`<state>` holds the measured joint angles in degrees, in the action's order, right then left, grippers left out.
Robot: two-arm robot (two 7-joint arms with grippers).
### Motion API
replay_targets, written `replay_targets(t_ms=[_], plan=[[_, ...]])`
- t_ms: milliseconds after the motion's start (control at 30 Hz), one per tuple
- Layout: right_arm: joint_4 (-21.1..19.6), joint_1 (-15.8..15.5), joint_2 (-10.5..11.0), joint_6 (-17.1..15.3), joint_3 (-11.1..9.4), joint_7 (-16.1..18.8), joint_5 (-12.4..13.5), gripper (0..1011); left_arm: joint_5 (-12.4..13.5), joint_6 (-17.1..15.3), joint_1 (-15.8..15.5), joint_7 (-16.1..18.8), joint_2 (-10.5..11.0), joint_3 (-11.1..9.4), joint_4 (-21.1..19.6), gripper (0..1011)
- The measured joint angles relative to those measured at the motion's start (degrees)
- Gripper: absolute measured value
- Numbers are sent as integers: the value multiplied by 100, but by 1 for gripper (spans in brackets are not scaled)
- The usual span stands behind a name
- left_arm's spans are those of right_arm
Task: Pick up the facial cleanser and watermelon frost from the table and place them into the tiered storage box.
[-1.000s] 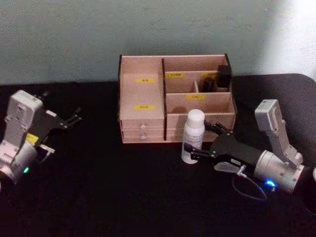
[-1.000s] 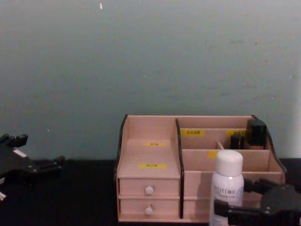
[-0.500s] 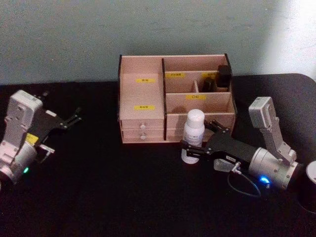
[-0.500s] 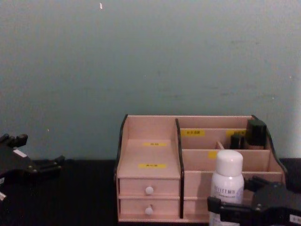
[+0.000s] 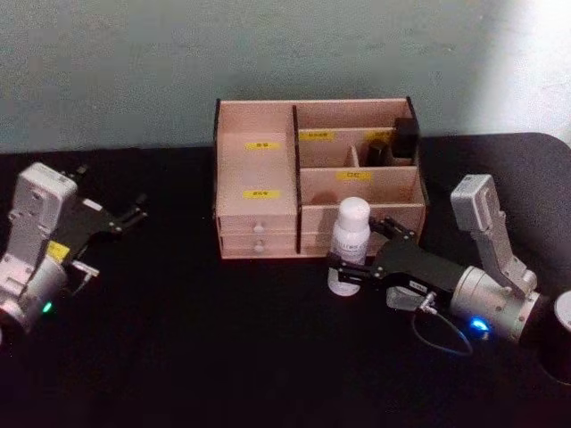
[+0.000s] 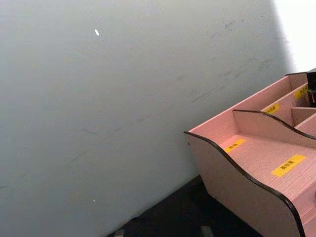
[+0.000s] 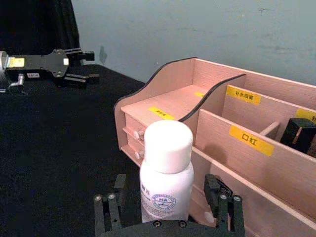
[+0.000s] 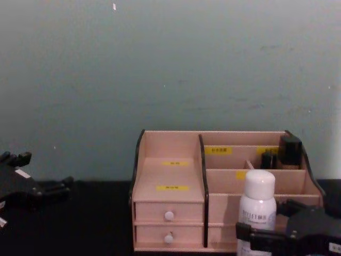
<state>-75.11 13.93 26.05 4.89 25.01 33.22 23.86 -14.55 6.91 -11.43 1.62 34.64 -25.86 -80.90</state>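
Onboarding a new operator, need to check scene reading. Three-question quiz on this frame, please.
1. True or false: the facial cleanser already sits inside the tiered storage box.
2. Which arm's pincer straddles the cleanser? A) left B) right
3. Fill in: the cleanser stands ___ on the table.
Key: 1 false, it stands before the box; 2 B, the right pincer, open; the left pincer idles far left; 3 upright.

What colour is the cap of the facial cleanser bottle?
White, same as the body; the facial cleanser shows best in the right wrist view.
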Motion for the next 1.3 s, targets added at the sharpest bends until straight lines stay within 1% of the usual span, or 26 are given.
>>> replay_targets(t_ms=[67,167,200,267,367,500,533,633,1300], plan=[[-2,-1,0,1,0,0,0,987,0,0,0,0,0,0,0,1001],[-4,-3,3,3,0,0,2,913,0,0,0,0,0,0,0,1001],[-4,-3,3,3,0,0,2,913,0,0,0,0,0,0,0,1001],[-5,-4,4,3,0,0,3,836,0,0,0,0,0,0,0,1001],[-7,-6,6,3,0,0,5,786,0,0,0,0,0,0,0,1001],[-10,-7,8,3,0,0,7,626,0,0,0,0,0,0,0,1001],[-10,-7,8,3,0,0,7,614,0,0,0,0,0,0,0,1001],[-11,-8,9,3,0,0,8,594,0,0,0,0,0,0,0,1001],[-46,-8,25,18,0,36,10,594,0,0,0,0,0,0,0,1001]])
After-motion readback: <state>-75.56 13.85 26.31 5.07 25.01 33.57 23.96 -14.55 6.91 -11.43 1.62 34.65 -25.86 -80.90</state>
